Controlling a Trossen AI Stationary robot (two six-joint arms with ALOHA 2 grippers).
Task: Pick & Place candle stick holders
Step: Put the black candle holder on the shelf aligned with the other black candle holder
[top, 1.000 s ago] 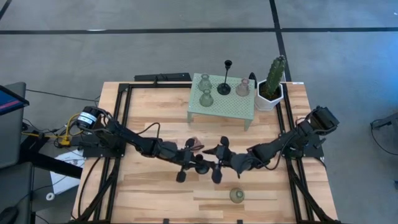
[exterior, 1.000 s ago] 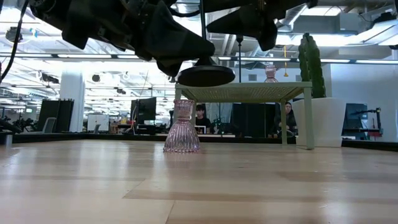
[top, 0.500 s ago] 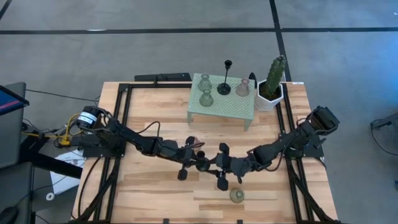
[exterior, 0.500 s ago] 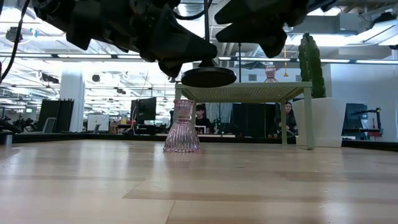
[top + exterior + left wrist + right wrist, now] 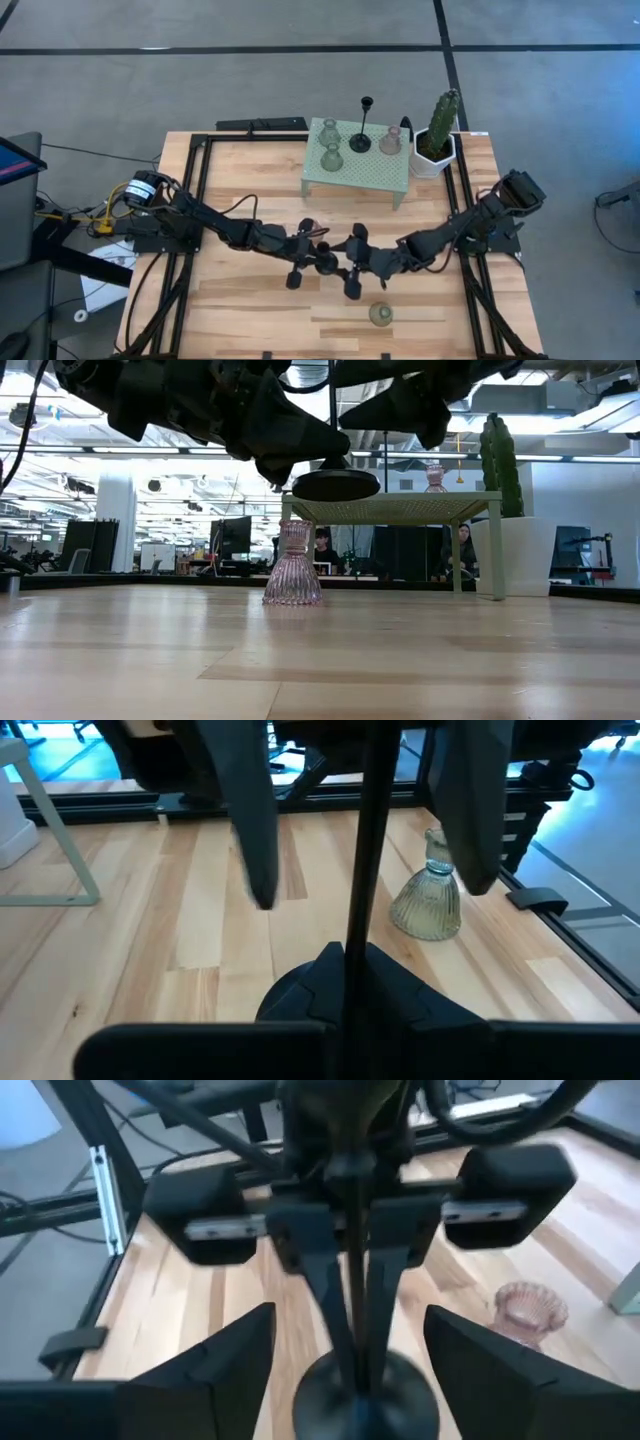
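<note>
- Table (image 5: pixel 250 200): pale, smooth wooden planks inside a black frame. It carries everything but the black candle holder.
- Mesh stand (image 5: pixel 357 172): mint-green perforated metal on thin legs at the far side. Several holders are on top of it and there is free room between them.
- Left gripper (image 5: pixel 314 260): over the table's middle. Its jaws are closed tight on the thin stem of the black candle holder (image 5: pixel 335 484) and hold it upright, clear of the wood.
- Right gripper (image 5: pixel 342 266): faces the left one. Its jaws are spread wide on either side of the same stem and touch nothing.
- Step in hand: this looks like an arm-to-arm handover in mid-air. Next, the right jaws probably need to close squarely on the slim rod before the left lets go. The heavy round base could swing if they grip off-centre.
- Black candle holder: a thin, matt metal rod on a flat disc foot. It offers little grip.
- Pink holder (image 5: pixel 292 565): ribbed glass, bell-shaped, standing on the table before the stand.
- Green holder (image 5: pixel 380 314): fluted, translucent and squat, standing alone near the front edge.
</note>
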